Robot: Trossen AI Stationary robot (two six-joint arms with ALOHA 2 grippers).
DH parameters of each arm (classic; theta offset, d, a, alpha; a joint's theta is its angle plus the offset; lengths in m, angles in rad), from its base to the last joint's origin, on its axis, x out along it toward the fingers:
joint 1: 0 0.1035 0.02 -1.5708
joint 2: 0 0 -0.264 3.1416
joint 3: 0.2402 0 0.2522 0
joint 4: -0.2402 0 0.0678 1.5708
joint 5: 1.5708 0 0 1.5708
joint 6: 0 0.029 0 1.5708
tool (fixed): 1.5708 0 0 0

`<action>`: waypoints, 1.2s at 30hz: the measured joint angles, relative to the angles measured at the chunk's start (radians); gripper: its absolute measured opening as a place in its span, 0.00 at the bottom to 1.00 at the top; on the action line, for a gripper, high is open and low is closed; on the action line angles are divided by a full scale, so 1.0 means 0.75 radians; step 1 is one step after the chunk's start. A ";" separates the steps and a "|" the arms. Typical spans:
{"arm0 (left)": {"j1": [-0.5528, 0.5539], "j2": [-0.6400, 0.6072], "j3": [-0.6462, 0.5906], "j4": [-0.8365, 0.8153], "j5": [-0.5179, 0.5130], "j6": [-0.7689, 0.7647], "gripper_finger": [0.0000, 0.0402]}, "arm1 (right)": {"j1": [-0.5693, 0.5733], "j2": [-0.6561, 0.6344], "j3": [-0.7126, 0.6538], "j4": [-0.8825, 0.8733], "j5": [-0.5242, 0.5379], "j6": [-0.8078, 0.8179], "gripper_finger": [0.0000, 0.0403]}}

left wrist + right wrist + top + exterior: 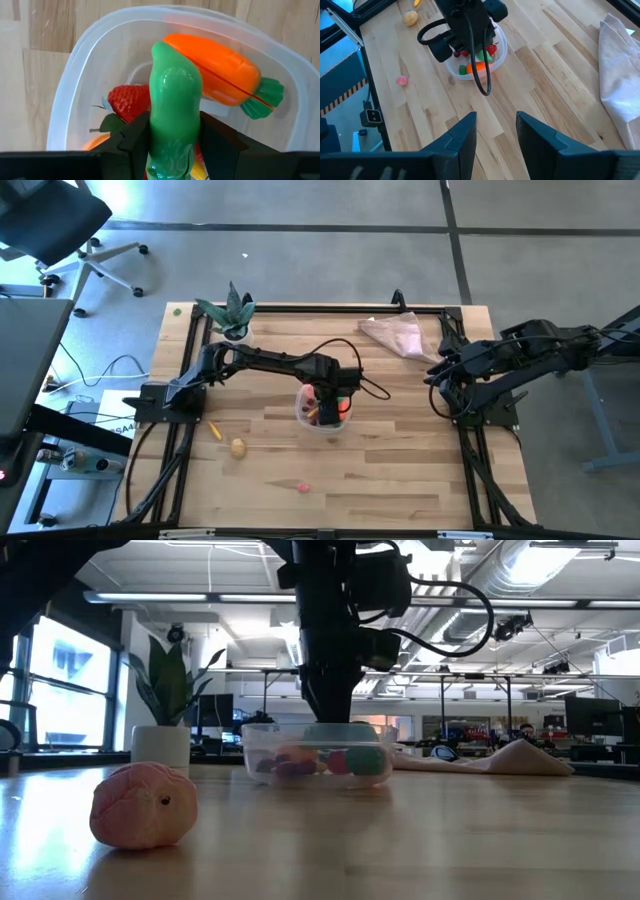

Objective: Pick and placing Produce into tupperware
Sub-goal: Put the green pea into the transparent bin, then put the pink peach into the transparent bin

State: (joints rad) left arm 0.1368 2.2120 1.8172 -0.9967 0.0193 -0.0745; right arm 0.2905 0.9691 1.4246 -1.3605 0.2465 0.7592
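The clear round tupperware (322, 418) sits mid-table, and the low view shows it (262, 745) with colourful pieces inside. My left gripper (330, 395) hangs over it, shut on a green pod (175, 100). Below the pod in the tub (85, 55) lie an orange carrot (215, 67) and a red strawberry (127, 102). On the wood rest a beige potato (238, 447), a yellow piece (214, 430) and a pink-red round piece (304, 488) (143, 805). My right gripper (495, 132) waits open near the table's right edge. My left gripper pinches the green pod between its two fingers (132, 142), across the pod's back half (172, 147). It comes from above, pointing down into the tub. The pod's free end (172, 57) reaches on past the fingertips, over the carrot. Whether that end touches the tub's contents does not show.
A pinkish-beige cloth (395, 335) lies at the far right of the table. A green plant in a white pot (232, 312) stands at the far left. A black frame (300, 308) rims the tabletop. Bare wood lies near the front edge (400, 490).
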 joint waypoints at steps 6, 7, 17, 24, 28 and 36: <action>0.001 0.000 0.000 0.000 0.000 -0.017 0.38 | 0.000 0.000 0.000 0.000 0.000 0.000 0.32; 0.001 0.000 0.000 -0.001 0.000 -0.017 0.39 | 0.000 0.000 0.000 0.001 0.000 0.000 0.32; 0.001 -0.002 0.000 -0.001 0.000 -0.036 0.48 | 0.000 0.000 0.000 0.000 0.000 0.000 0.32; 0.000 -0.003 0.109 -0.155 0.000 -0.091 0.49 | 0.000 0.000 0.000 0.000 0.000 0.000 0.32; -0.009 -0.003 0.261 -0.316 -0.001 -0.117 0.49 | 0.000 0.000 0.000 0.000 0.000 0.000 0.32; -0.090 -0.005 0.564 -0.621 0.000 -0.197 0.49 | 0.000 0.000 0.000 0.000 0.000 0.000 0.32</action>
State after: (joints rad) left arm 0.0694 2.2082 2.2399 -1.4628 0.0196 -0.2219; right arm 0.2905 0.9691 1.4244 -1.3605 0.2464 0.7591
